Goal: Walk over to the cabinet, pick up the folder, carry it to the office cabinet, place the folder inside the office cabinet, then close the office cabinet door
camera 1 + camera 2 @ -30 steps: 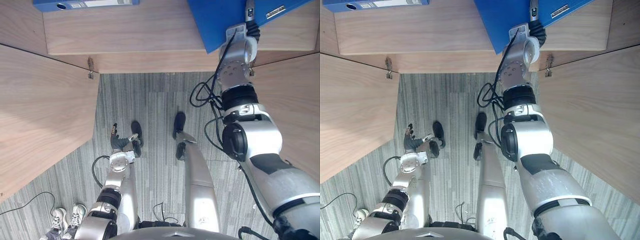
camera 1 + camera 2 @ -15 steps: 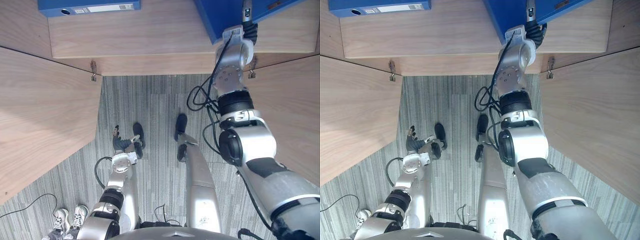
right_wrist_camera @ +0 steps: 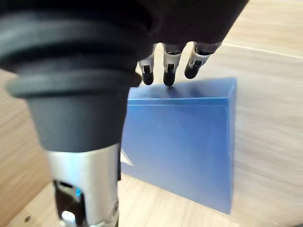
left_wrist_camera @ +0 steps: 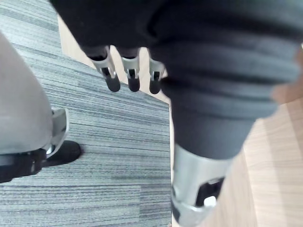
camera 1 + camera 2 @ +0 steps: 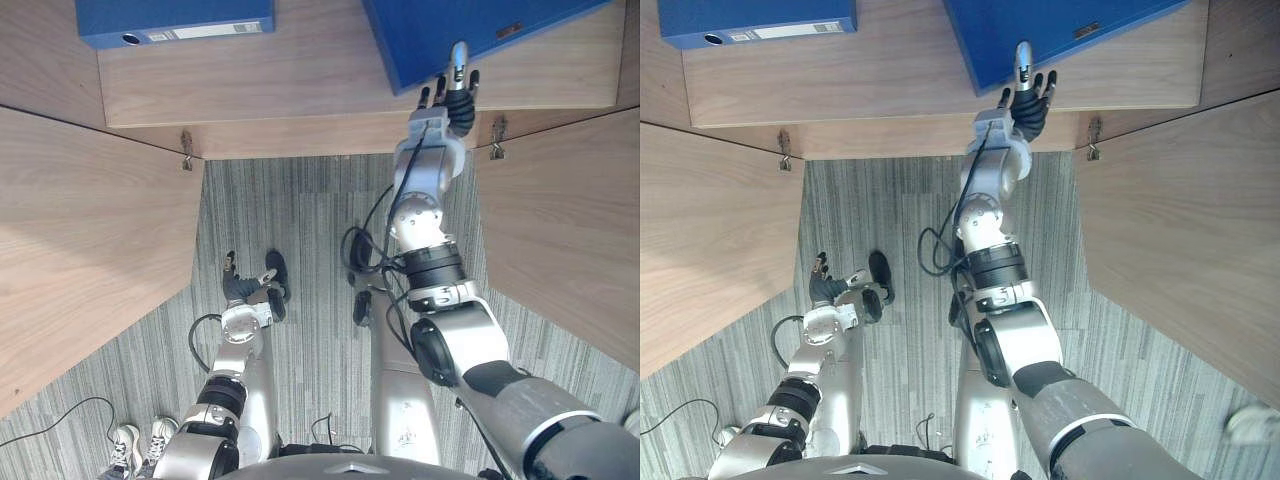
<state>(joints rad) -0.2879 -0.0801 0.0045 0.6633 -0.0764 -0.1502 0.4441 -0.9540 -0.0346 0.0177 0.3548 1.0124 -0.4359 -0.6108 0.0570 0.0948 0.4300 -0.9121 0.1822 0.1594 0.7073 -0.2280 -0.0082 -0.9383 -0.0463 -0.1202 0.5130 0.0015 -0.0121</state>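
Upper right, flat blue cardboard folder (image 5: 430,35) on light wooden shelf (image 5: 300,70): likely stiff, light, slick; take its near edge. Right robot hand (image 5: 452,100) fingers straight, apart, empty.

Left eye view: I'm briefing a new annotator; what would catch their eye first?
The large blue folder lying on the cabinet shelf, with the right hand stretched open at its near edge. A second blue folder lies far left on the shelf; the left hand hangs low over the carpet.
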